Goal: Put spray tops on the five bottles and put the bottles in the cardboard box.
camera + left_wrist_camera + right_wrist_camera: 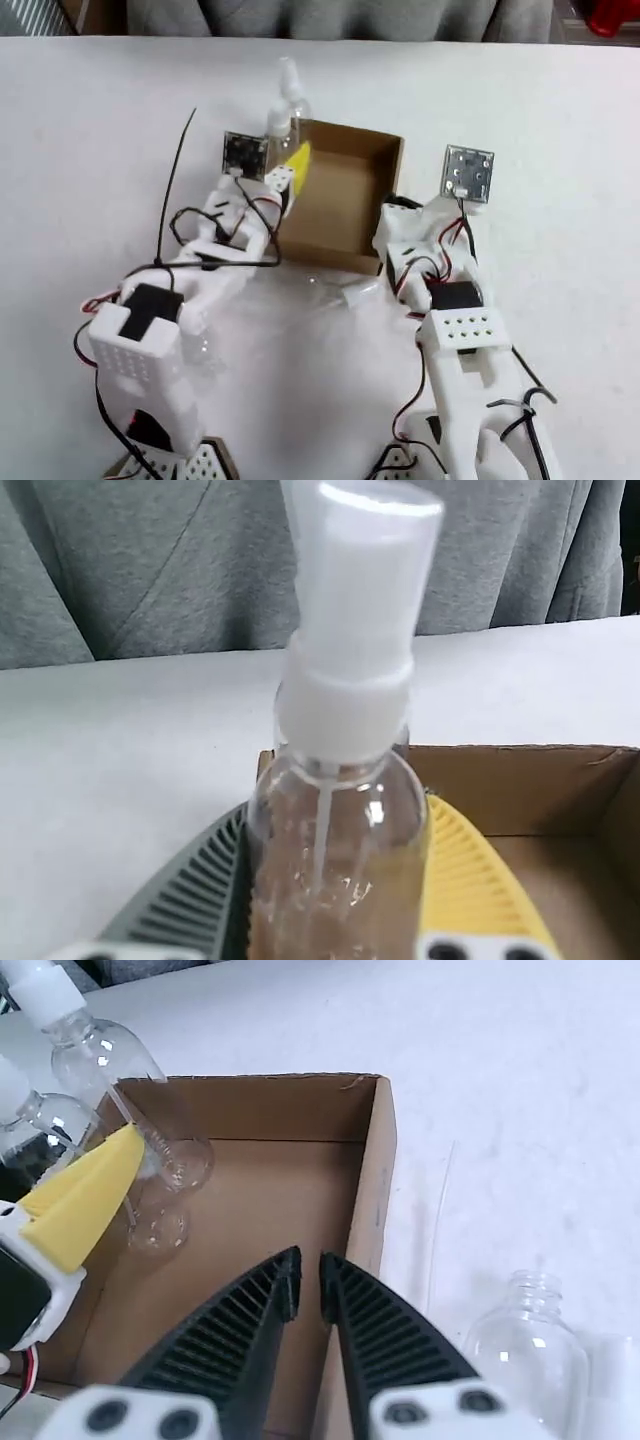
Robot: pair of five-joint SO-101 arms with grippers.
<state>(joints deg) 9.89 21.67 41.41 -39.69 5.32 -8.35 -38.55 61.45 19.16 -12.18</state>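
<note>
My left gripper (335,920) is shut on a clear bottle (335,850) with a white spray top (355,630), held between its grey and yellow fingers at the far left corner of the cardboard box (345,200). In the high view that bottle (285,115) rises above the box's left wall. My right gripper (308,1285) hangs over the box's near right corner (365,1190), its black fingers almost touching with nothing between them. A topless clear bottle (525,1345) lies on the table in front of the box (325,285), a loose spray top (358,293) beside it.
In the right wrist view a second capped bottle (90,1045) shows inside the box's far left corner. Bare cardboard makes up the box floor (260,1220). A grey curtain (150,560) hangs behind the table's far edge. White tabletop (540,110) stretches right of the box.
</note>
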